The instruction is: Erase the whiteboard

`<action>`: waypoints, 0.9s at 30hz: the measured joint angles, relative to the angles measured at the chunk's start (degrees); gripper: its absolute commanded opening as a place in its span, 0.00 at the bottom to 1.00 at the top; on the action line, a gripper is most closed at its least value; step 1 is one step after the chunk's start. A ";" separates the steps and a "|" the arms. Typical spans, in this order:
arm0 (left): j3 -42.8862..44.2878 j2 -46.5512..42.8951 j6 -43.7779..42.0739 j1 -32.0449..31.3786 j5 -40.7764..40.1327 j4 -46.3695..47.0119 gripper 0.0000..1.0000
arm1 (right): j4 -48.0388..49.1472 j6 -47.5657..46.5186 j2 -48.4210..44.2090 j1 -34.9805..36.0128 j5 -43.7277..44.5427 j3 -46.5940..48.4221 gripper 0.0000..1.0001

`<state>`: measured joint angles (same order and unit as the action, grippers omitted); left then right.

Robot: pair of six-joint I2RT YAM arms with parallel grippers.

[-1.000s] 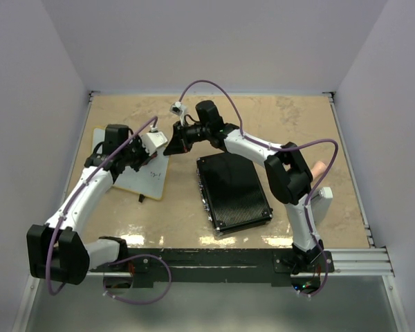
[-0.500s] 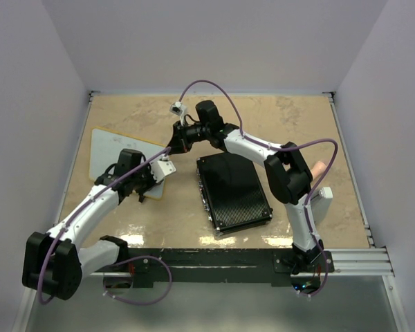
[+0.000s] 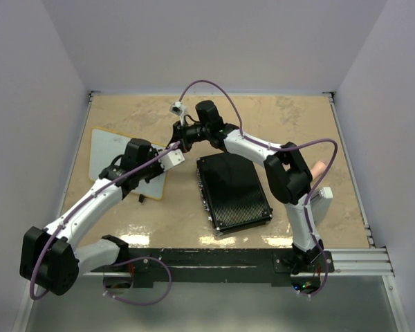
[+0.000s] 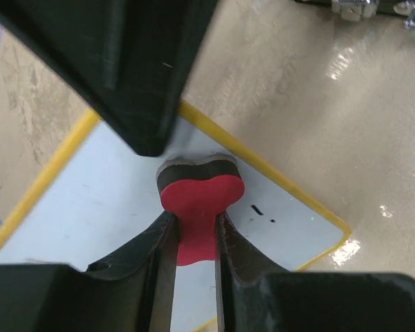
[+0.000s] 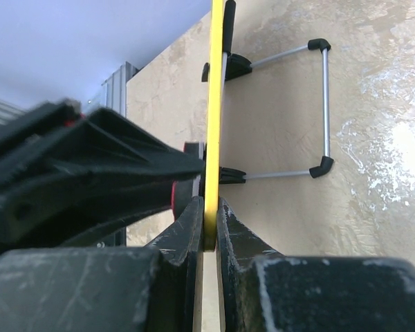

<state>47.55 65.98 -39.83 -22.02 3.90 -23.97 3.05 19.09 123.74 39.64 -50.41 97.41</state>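
The whiteboard [image 3: 109, 144] stands propped near the table's left edge, about midway between its near and far edges. It is a smooth white panel in a thin yellow frame. Behind it is a silver wire stand [image 5: 324, 104] with black-capped ends. A couple of small black marks [image 4: 256, 208] sit by one corner.

My right gripper [image 5: 209, 213] reaches across from the right with its arm bent at the elbow. Its jaws are nearly closed, pinching the frame edge-on. My left gripper [image 4: 194, 220] stretches forward over the board face. Its jaws are narrow, clamped on a red eraser [image 4: 200, 192] with a lobed top and a dark grey pad pressed to the white.

A black ribbed rectangular case [image 3: 234, 190] lies flat on the glossy tan marbled table [image 3: 297, 124], right of the board.
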 measured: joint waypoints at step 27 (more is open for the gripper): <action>1.68 2.99 -0.22 -3.76 -6.75 -2.49 0.00 | 0.83 1.07 0.07 -0.13 0.46 -0.37 0.00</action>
<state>49.23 68.97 -40.05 -25.78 -2.85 -26.46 3.88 20.16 123.81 39.51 -49.95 97.03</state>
